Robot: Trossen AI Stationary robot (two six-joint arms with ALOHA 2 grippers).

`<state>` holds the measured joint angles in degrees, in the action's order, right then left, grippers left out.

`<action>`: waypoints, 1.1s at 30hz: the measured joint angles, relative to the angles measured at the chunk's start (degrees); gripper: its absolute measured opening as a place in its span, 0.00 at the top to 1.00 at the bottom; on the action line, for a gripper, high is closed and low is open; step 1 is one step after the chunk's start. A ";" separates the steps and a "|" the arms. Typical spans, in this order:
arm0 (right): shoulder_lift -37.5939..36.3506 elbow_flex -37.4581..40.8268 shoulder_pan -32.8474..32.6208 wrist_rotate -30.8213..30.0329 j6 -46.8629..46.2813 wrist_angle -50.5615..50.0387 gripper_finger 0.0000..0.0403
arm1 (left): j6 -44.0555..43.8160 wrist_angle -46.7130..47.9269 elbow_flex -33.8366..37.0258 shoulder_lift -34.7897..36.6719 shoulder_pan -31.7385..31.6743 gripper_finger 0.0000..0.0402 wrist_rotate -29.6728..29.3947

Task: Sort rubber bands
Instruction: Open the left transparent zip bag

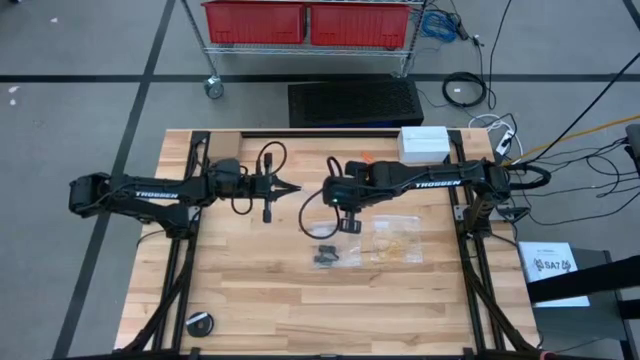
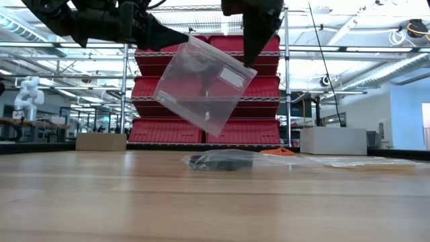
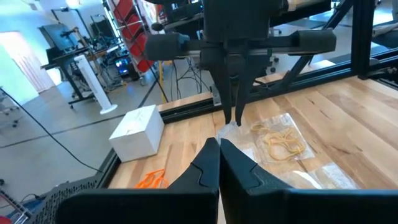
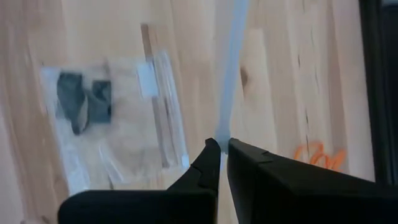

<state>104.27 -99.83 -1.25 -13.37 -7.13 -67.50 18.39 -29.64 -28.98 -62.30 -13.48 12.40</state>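
Observation:
A clear plastic bag (image 2: 201, 84) hangs tilted above the table between my two grippers. My left gripper (image 2: 180, 40) points level and is shut on it. My right gripper (image 2: 250, 59) points steeply down and is shut on it too. On the table lie a clear bag with black rubber bands (image 1: 325, 255) and a clear bag with pale yellow rubber bands (image 1: 398, 240). Loose orange rubber bands (image 1: 365, 158) lie on the wood near the far edge. From above, the held bag shows only edge-on between the grippers. My left gripper pinches the hanging bag's upper corner (image 2: 192, 43) between its two shut fingers, coming in level from the table's left. The bag hangs below, clear of the table. My right gripper pinches the bag's top edge near the other upper corner (image 2: 251, 70), fingers slanting down from above. In its wrist view the bag's edge (image 4: 229, 81) runs away from the fingertips as a thin strip.
A white box (image 1: 423, 143) stands at the table's far right. A round black object (image 1: 199, 323) lies near the front left corner. Black cable loops (image 1: 268, 160) hang by my left arm. Bare wood lies along the near side.

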 joint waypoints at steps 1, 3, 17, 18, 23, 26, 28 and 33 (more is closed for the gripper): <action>0.00 0.00 -0.19 0.00 -0.34 -0.77 1.00 | 0.00 0.01 -0.01 0.00 -0.01 1.00 0.00; 0.02 0.02 -0.57 -0.05 -1.22 -2.35 1.00 | 0.00 0.03 -0.01 0.00 0.01 1.00 0.00; -0.48 0.15 -4.61 -3.06 -4.37 -0.73 0.77 | 0.00 0.12 -0.10 0.04 -0.01 1.00 -0.01; -0.89 0.15 -4.83 -3.84 -4.38 0.22 0.74 | -0.01 0.20 -0.10 0.04 -0.01 1.00 0.00; -3.92 0.09 -5.36 -7.86 -5.76 4.41 0.70 | 0.00 0.58 -0.10 0.02 -0.01 1.00 0.00; -4.76 0.02 -5.36 -8.11 -4.75 8.88 0.76 | -0.01 0.60 -0.10 0.02 0.01 1.00 0.00; -4.62 0.00 -5.36 -8.18 -1.70 11.43 0.83 | -0.02 0.62 -0.10 0.02 0.01 1.00 0.00; -3.53 0.02 -4.93 -10.45 4.66 16.81 0.98 | -0.05 0.62 -0.09 0.00 0.01 1.00 0.02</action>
<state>100.74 -99.81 -6.19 -23.82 -2.47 -50.69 18.34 -29.02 -29.07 -62.30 -13.47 12.42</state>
